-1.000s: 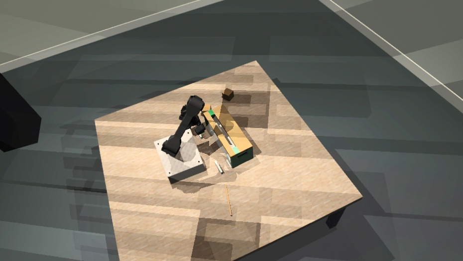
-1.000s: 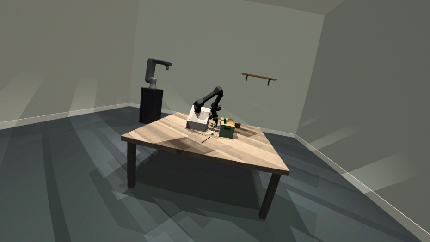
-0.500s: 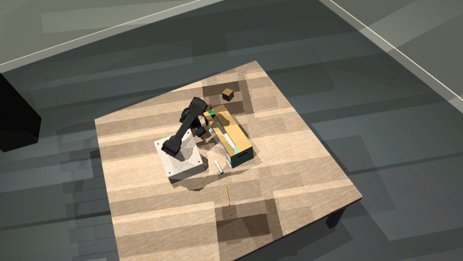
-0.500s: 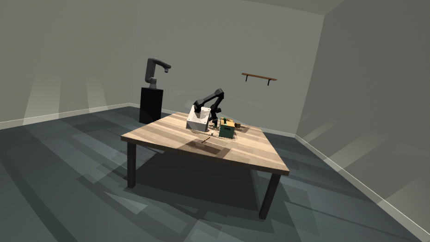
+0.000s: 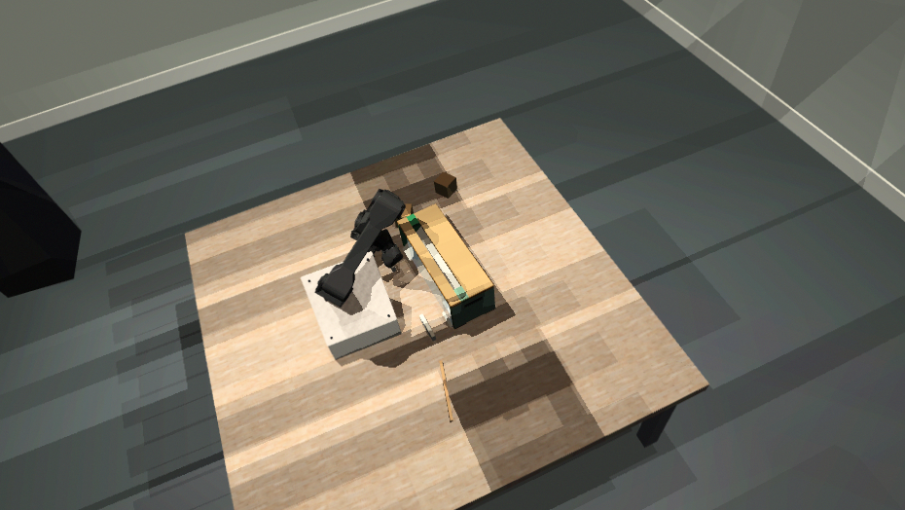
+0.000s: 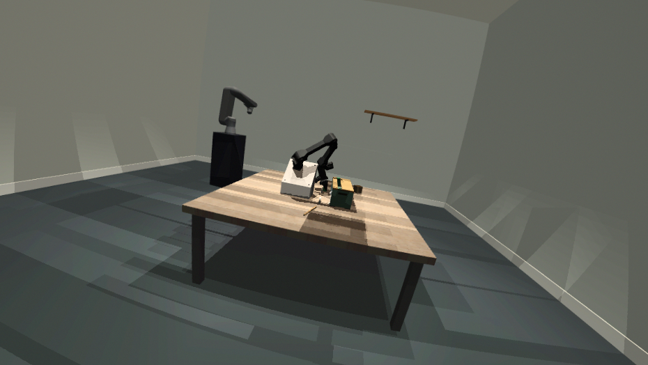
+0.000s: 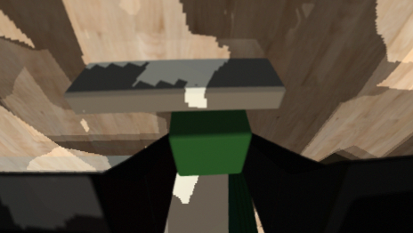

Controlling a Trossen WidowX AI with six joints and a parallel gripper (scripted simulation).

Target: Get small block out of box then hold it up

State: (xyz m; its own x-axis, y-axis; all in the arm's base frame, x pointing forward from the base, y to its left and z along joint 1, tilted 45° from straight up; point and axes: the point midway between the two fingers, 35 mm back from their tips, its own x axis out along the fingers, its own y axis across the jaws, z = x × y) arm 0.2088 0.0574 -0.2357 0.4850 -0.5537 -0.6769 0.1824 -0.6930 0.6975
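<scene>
In the wrist view the small green block [image 7: 209,143] sits between my two black fingers, low over the wooden table [image 7: 133,31]. My gripper [image 7: 207,137] [image 5: 392,256] [image 6: 324,183] is shut on it. The gripper is down beside the long side of the clear-fronted box [image 5: 452,250] [image 6: 342,192], which has a tan top and dark green ends. A flat grey bar [image 7: 178,84] lies crosswise just beyond the block. In the top and exterior views the block is hidden by the arm and gripper.
A brown cube [image 5: 445,184] [image 6: 358,188] sits behind the box. A thin wooden stick [image 5: 446,391] [image 6: 310,210] and a small white piece [image 5: 428,326] lie in front. The arm's white base [image 5: 354,322] stands left of the box. A second arm on a black pedestal [image 6: 228,154] stands off the table.
</scene>
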